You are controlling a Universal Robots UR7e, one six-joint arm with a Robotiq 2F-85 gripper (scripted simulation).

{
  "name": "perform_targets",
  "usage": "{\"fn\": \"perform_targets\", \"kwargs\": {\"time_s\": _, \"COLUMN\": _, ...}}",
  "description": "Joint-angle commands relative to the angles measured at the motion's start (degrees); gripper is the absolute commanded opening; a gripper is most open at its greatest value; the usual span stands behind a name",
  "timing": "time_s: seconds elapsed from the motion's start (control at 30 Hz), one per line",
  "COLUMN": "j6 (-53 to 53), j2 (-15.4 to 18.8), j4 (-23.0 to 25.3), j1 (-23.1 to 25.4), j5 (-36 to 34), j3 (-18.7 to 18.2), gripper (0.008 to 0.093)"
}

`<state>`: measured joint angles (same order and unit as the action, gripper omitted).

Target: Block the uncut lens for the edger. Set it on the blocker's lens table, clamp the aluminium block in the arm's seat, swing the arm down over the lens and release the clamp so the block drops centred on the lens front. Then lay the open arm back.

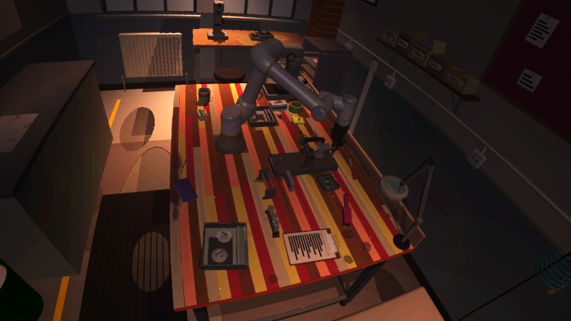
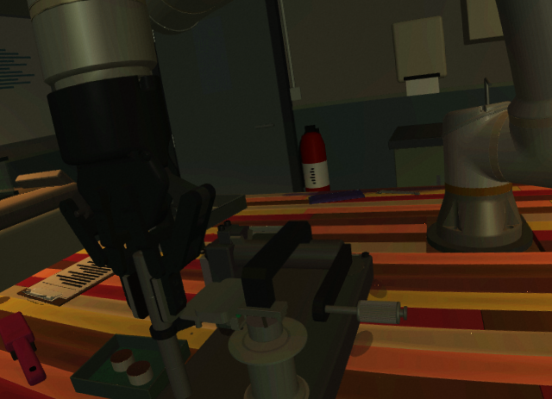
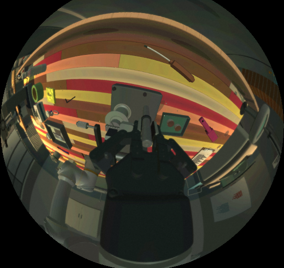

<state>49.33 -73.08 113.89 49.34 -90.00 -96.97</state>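
Note:
The lens lies on the blocker's round lens table at the near end of the dark blocker base. The blocker's arm is swung down over it, with the block seat right above the lens; the block itself is hidden. My gripper stands just left of the table around the upright lever handle, its fingers open and loose about the rod, holding nothing. A knurled clamp screw sticks out on the right of the blocker.
The bench's right edge lies close beside the gripper. A green tray with two brown pads sits just left of the lever, a magenta tool beyond it. A clipboard and a grey tray lie nearer the front.

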Motion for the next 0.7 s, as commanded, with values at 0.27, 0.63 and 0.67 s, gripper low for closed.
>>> {"fn": "perform_targets", "kwargs": {"time_s": 0.27, "j6": 0.0, "j2": -0.5, "j4": -1.2, "j1": 0.0, "j5": 0.0, "j3": 0.8, "gripper": 0.0288}}
{"fn": "perform_targets", "kwargs": {"time_s": 0.63, "j6": 0.0, "j2": -1.0, "j4": -2.7, "j1": 0.0, "j5": 0.0, "j3": 1.7, "gripper": 0.0288}}
{"fn": "perform_targets", "kwargs": {"time_s": 0.67, "j6": 0.0, "j2": -1.0, "j4": -2.7, "j1": 0.0, "j5": 0.0, "j3": 1.7, "gripper": 0.0288}}
